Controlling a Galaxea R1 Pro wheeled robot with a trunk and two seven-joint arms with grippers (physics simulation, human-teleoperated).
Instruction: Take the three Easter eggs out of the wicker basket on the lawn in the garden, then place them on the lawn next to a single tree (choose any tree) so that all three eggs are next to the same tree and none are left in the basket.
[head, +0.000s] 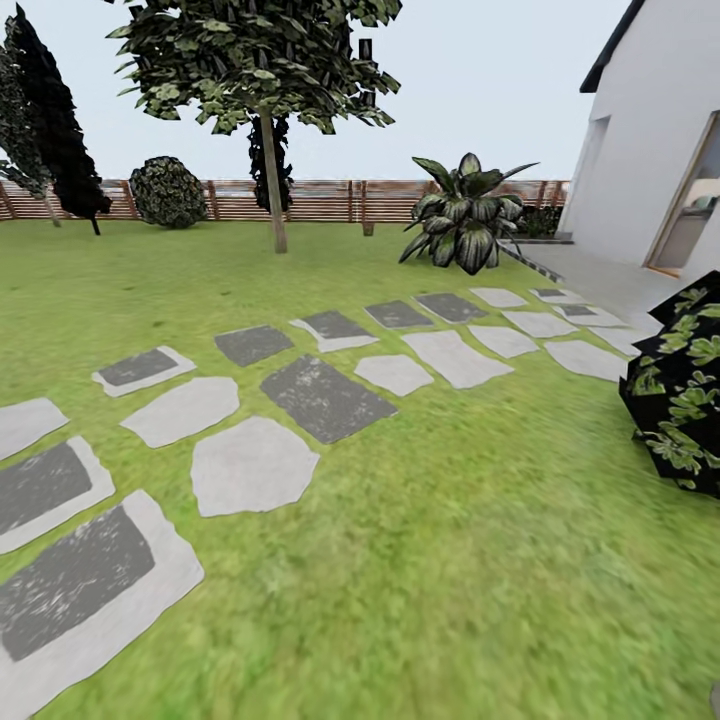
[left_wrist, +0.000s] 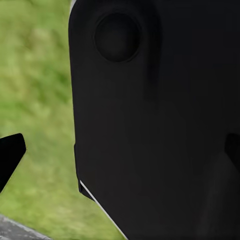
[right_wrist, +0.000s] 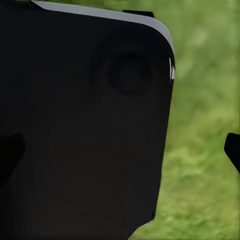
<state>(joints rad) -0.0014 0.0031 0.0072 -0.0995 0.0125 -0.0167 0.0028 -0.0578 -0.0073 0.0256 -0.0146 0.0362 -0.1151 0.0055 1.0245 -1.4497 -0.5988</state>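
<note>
While the head view looks across the lawn (head: 470, 560), a double row of grey slabs (head: 250, 465) runs from lower left toward the house (head: 655, 150) at right. Behind the grass there's a slat fence (head: 320, 200), a thin-trunked tree (head: 272, 180) with its crown cut off by the top edge, a round bush (head: 167, 192), a dark tree (head: 55, 130) half out of frame at left, and a big leafy plant (head: 468, 215). A dark-leaved bush (head: 680, 385) is clipped by the right edge.

Left wrist view: a big black robot body part (left_wrist: 155, 130) blocks most of it, blurry grass (left_wrist: 40, 100) beside it. One dark finger (left_wrist: 10, 155) of the left hand pokes in at the edge, the other is barely visible against the black, so can't tell how wide it's spread.

Right wrist view is the same deal: black body part (right_wrist: 85, 125), blurred grass (right_wrist: 205, 125), one finger (right_wrist: 232, 150) at the edge. Can't tell the right hand's state either.
</note>
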